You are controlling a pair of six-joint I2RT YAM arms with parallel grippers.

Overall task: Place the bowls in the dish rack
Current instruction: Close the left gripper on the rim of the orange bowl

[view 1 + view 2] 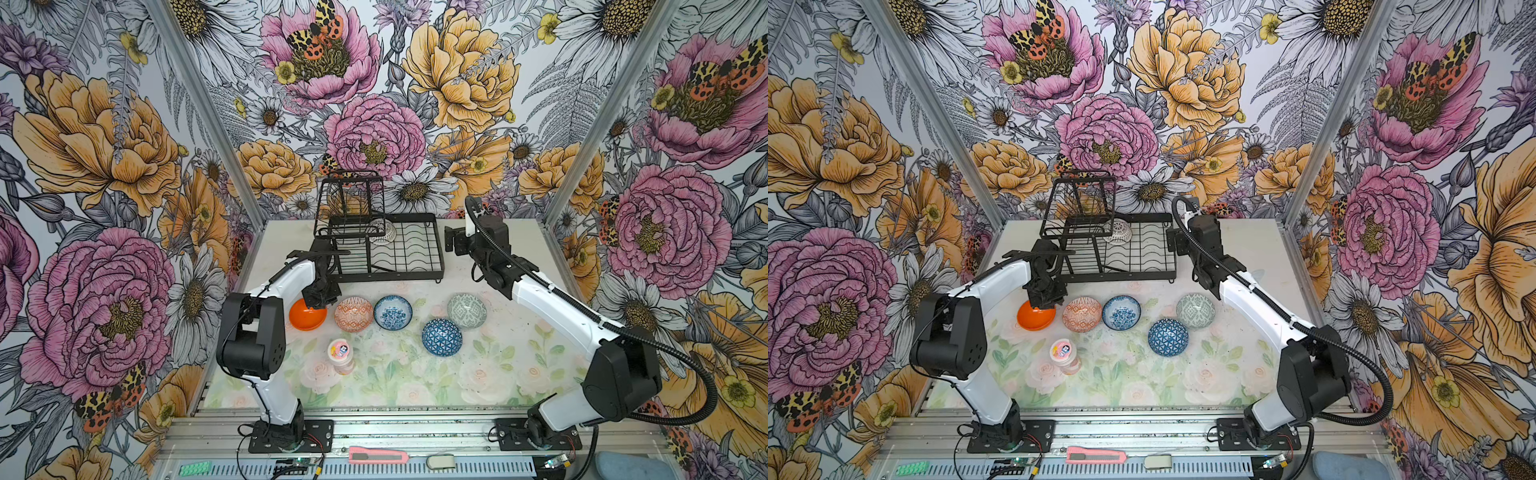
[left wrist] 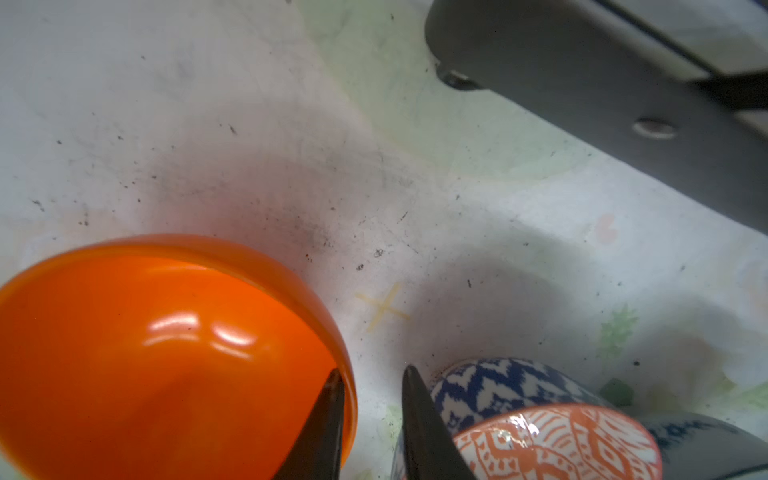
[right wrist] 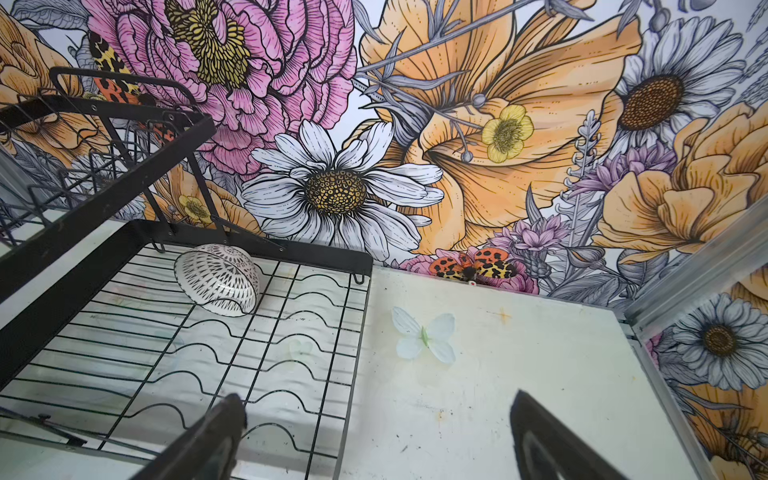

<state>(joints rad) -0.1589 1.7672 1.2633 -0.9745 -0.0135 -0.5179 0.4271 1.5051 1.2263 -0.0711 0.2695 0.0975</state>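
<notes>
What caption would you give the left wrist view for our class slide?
Left gripper straddles the rim of the plain orange bowl, one finger inside; orange patterned bowl alongside.

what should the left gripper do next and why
Likely close the left gripper on the rim of the plain orange bowl: one finger is inside it, the other outside, with a gap beside the wall, so it isn't gripped yet.

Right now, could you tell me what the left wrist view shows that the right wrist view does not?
Left wrist only: the orange bowl, its rim between the left gripper's open fingers, plus a patterned bowl and a blue bowl. Right wrist only: a white bowl tipped on the rack's wires, the open right gripper. Shared: the table; the left view's dark bar may be the rack.
</notes>
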